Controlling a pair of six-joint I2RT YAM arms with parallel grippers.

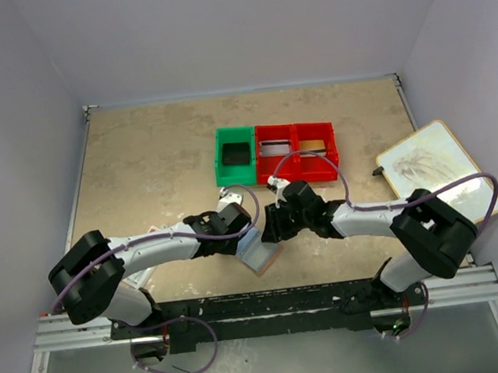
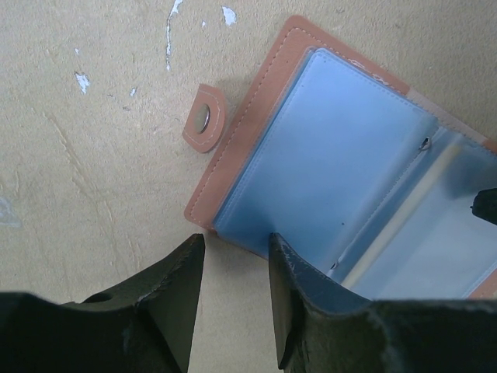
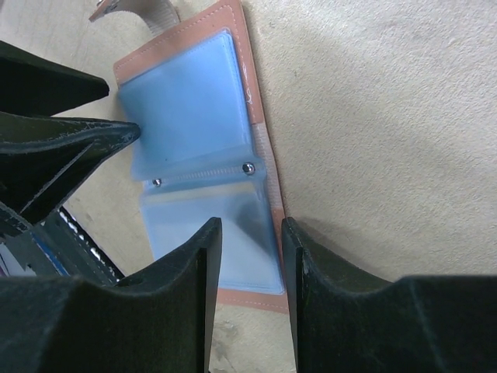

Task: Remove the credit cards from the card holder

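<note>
At about 6 o'clock on the worktop (image 1: pixel 156 161), near the front edge, the card holder (image 1: pixel 262 257) lies opened flat with its blue lining up and its snap tab (image 2: pixel 203 118) folded out. The left gripper (image 2: pixel 233 249) hangs at the holder's 10 o'clock side, fingers parted and pinching nothing. The right gripper (image 3: pixel 250 229) hovers at its 1 o'clock side, fingers likewise parted over the rim, clamping nothing. Opening looks done and pulling cards is still to do (whether the clear sleeves hold any, I cannot tell). Farther off at 12 o'clock stand a green bin (image 1: pixel 237 177) and red bins (image 1: pixel 301 173), their flat contents too small to name.
</note>
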